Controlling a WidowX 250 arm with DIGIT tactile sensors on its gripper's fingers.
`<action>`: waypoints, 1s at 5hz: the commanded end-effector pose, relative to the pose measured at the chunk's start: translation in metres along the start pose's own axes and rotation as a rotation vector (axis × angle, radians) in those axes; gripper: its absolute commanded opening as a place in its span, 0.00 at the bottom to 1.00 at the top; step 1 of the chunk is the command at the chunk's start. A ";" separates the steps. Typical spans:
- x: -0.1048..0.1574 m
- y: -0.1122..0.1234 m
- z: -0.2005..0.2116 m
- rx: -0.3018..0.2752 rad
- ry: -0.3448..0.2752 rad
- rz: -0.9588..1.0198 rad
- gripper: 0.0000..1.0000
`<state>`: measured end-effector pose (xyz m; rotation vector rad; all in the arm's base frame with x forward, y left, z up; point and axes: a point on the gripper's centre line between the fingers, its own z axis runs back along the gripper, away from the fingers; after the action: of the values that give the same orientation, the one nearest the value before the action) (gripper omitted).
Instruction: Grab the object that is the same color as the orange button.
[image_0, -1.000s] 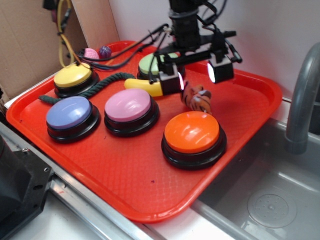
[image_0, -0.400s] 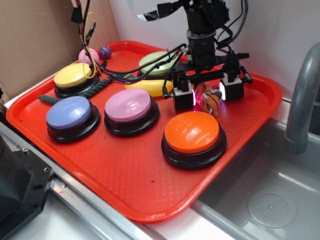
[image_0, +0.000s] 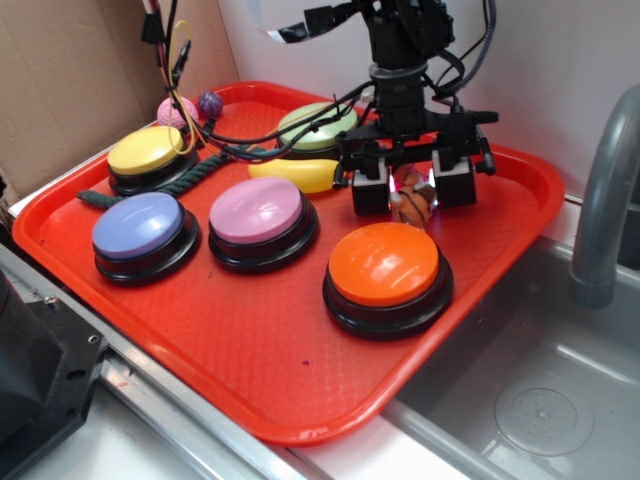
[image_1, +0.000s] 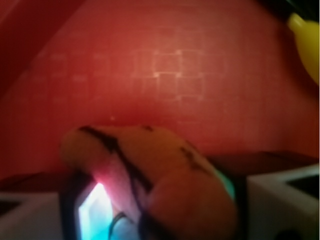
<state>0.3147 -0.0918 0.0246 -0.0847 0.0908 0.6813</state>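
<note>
The object, a small orange plush tiger (image_0: 412, 203) with black stripes, sits on the red tray (image_0: 250, 370) just behind the orange button (image_0: 384, 262), a glossy orange dome on a black base. My gripper (image_0: 412, 195) has come down over the tiger, with one finger on each side of it. In the wrist view the tiger (image_1: 150, 170) fills the space between the lit pads of the gripper (image_1: 160, 210), close to the camera and blurred. The jaws are closing on the tiger.
Pink (image_0: 257, 210), blue (image_0: 138, 225), yellow (image_0: 146, 150) and green (image_0: 315, 125) buttons share the tray. A yellow banana (image_0: 295, 175) lies just left of the gripper, with a dark rope (image_0: 215, 165) beyond it. A sink (image_0: 540, 400) and grey faucet (image_0: 600, 200) are on the right.
The gripper dropped a little lower over the tiger, and its fingers are drawing in toward the toy's sides.
</note>
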 end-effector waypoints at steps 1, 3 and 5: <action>0.002 0.046 0.102 -0.068 -0.135 -0.298 0.00; -0.014 0.102 0.139 -0.011 -0.147 -0.510 0.00; -0.037 0.148 0.147 0.009 -0.183 -0.512 0.00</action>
<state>0.1906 0.0079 0.1579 -0.0262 -0.0699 0.1873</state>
